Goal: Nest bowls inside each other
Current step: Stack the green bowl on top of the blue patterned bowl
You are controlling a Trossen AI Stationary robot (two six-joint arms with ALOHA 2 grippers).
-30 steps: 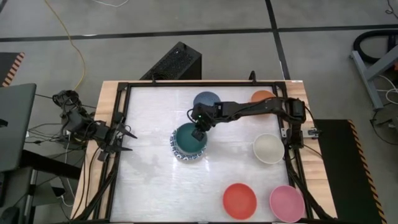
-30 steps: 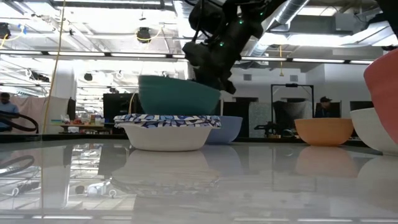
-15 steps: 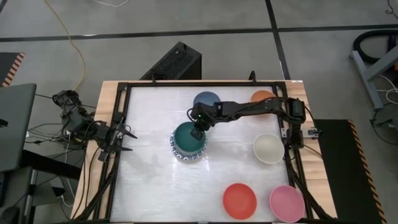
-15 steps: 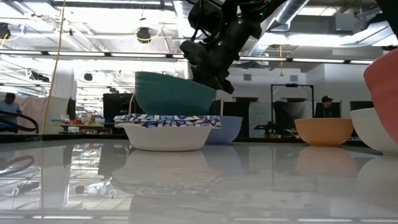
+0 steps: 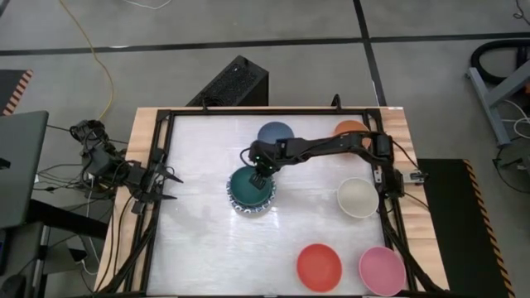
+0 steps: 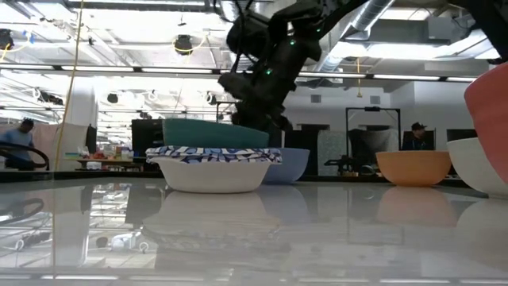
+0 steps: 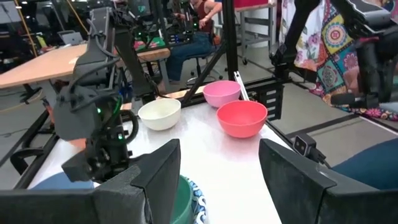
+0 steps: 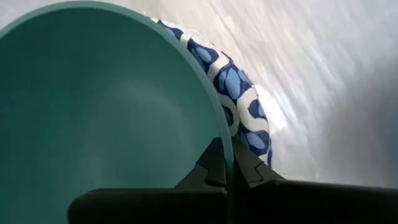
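Observation:
A green bowl (image 5: 250,187) sits sunk in a white bowl with a blue patterned rim (image 6: 213,170) at the table's middle. Only the green bowl's upper band (image 6: 213,133) shows above that rim. My right gripper (image 5: 262,170) reaches in from the far right and is shut on the green bowl. My left gripper (image 5: 168,187) waits open at the table's left edge, level and touching nothing. My right gripper pinches the green bowl's rim (image 8: 225,147) on its far right side, one finger inside the bowl and one outside. The fingers slant down from the far right. The bowl lies about level inside the patterned bowl (image 8: 244,107).
A blue bowl (image 5: 275,132) stands just behind the stack and an orange bowl (image 5: 349,128) at the far right. A cream bowl (image 5: 358,197) is at the right edge. Red (image 5: 319,266) and pink (image 5: 382,270) bowls stand at the near right. Bare tabletop lies at the near left.
My right gripper has gone down and slightly toward the table's left with the green bowl. The bowl, which was held tilted above the patterned rim, has sunk into the patterned bowl and levelled out.

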